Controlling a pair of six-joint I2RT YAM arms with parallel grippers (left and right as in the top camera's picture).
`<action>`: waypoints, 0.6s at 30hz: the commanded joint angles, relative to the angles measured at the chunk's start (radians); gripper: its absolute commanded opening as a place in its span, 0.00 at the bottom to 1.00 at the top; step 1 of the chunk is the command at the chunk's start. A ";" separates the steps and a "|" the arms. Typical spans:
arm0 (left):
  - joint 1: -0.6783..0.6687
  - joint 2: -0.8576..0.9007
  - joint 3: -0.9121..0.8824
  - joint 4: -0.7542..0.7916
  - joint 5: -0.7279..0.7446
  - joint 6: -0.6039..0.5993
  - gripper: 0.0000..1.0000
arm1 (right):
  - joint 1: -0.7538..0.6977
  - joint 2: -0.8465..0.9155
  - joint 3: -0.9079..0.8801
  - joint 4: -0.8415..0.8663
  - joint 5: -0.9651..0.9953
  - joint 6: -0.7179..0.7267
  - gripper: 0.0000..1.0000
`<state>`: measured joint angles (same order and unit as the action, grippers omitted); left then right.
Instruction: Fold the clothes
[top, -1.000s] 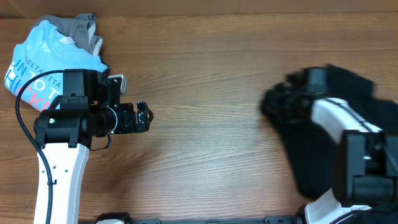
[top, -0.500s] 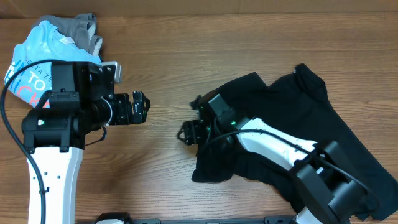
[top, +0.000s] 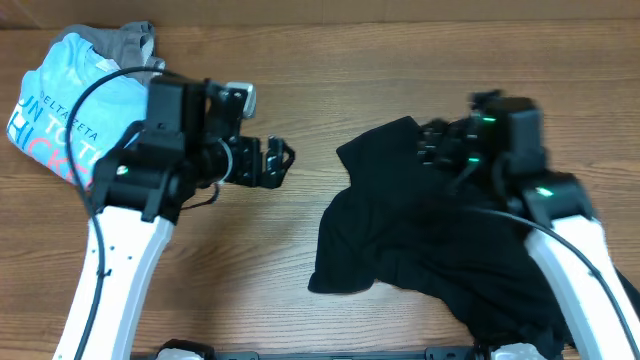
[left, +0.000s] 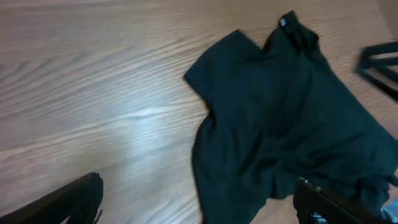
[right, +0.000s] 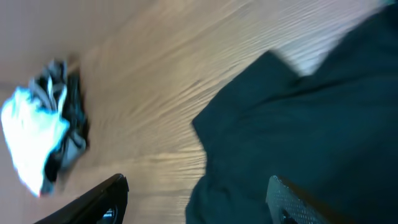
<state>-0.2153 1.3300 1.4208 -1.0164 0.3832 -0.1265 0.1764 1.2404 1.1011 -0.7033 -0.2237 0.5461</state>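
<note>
The clothes, a black T-shirt (top: 420, 235), lie crumpled and partly spread on the right half of the wooden table. The left wrist view shows the same shirt (left: 280, 112), and the right wrist view shows it too (right: 311, 124). My left gripper (top: 278, 163) hovers open to the left of the shirt, apart from it. In its own view the left gripper (left: 199, 205) has its jaws wide apart above the shirt's near edge. My right gripper (top: 432, 148) is open over the shirt's upper part. Seen from its wrist, the right gripper (right: 199, 199) holds nothing.
A light blue T-shirt with lettering (top: 50, 110) lies bunched at the far left with a grey garment (top: 135, 42) behind it; that pile (right: 43, 143) also shows in the right wrist view. Bare wood (top: 300, 70) runs along the back and between the arms.
My right gripper has opened, let go of the black T-shirt and risen. The shirt now lies loose. My left arm has swung right, toward the shirt.
</note>
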 joint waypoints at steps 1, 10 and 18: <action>-0.067 0.086 0.020 0.046 -0.023 -0.041 1.00 | -0.090 -0.100 0.014 -0.059 0.013 -0.010 0.76; -0.235 0.434 0.020 0.051 -0.100 -0.031 0.91 | -0.134 -0.180 0.014 -0.167 0.014 -0.076 0.79; -0.291 0.633 0.020 0.082 -0.139 -0.023 0.76 | -0.134 -0.180 0.014 -0.191 0.023 -0.083 0.82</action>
<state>-0.4873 1.9171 1.4319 -0.9474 0.2722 -0.1577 0.0467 1.0687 1.1015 -0.8944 -0.2169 0.4789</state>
